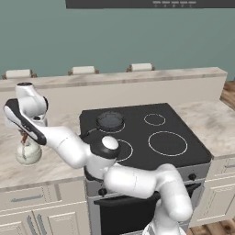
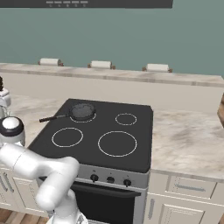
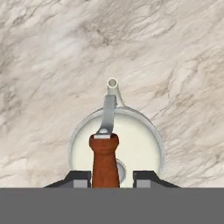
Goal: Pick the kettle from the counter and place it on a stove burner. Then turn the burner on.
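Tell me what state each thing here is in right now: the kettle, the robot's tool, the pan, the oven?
kettle: upright on the counter, not on the stove.
tool: open, fingers either side of the kettle's wooden handle bar.
frying pan: resting on a back burner.
middle-sized burner: bare, nothing on it.
oven door: shut.

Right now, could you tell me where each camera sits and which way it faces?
Left base view: behind the arm's left, facing the stove; arm reaches left to the kettle.
Right base view: behind its right, same cooktop, frying pan; arm lower left.
Hand view: straight down on the kettle, counter; gripper straddling the handle.
Both base views share the stove.
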Motion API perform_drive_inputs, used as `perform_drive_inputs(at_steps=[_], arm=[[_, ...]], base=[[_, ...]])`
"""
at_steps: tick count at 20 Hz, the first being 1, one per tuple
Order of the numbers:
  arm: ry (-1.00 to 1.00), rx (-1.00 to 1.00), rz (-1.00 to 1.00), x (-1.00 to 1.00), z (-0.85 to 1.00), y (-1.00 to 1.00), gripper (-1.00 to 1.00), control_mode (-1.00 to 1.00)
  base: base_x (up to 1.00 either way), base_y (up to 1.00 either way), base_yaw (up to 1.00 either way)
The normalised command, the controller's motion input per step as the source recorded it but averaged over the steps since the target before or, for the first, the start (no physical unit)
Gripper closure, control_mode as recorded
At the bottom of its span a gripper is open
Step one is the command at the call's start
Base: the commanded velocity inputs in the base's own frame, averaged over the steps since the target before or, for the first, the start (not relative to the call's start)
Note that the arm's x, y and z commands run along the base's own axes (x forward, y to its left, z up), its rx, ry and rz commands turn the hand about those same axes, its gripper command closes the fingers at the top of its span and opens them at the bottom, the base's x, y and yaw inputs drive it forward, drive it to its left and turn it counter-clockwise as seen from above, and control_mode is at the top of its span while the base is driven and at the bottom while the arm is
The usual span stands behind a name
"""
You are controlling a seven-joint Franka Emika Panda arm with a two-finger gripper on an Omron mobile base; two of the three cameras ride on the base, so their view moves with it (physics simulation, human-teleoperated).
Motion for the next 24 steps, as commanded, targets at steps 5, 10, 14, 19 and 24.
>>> perform_drive_inputs(at_steps=[5, 10, 14, 19, 24], arm=[[0.01, 0.07, -0.37, -0.25, 0.02, -1.0, 1.0, -1.0], [0.0, 0.18, -0.47, -0.03, 0.26, -0.95, 1.0, -1.0], [-0.04, 0.25, -0.39, -0.3, 0.82, -0.4, 1.0, -1.0], [-0.12, 0.11, -0.36, -0.32, 0.56, -0.67, 1.0, -1.0], [-0.22, 0.0, -0.35, -0.29, 0.01, -0.95, 1.0, -1.0]], base=[[0.0, 0.0, 0.0], [0.0, 0.0, 0.0], [0.0, 0.0, 0.0], [0.0, 0.0, 0.0], [0.0, 0.0, 0.0]])
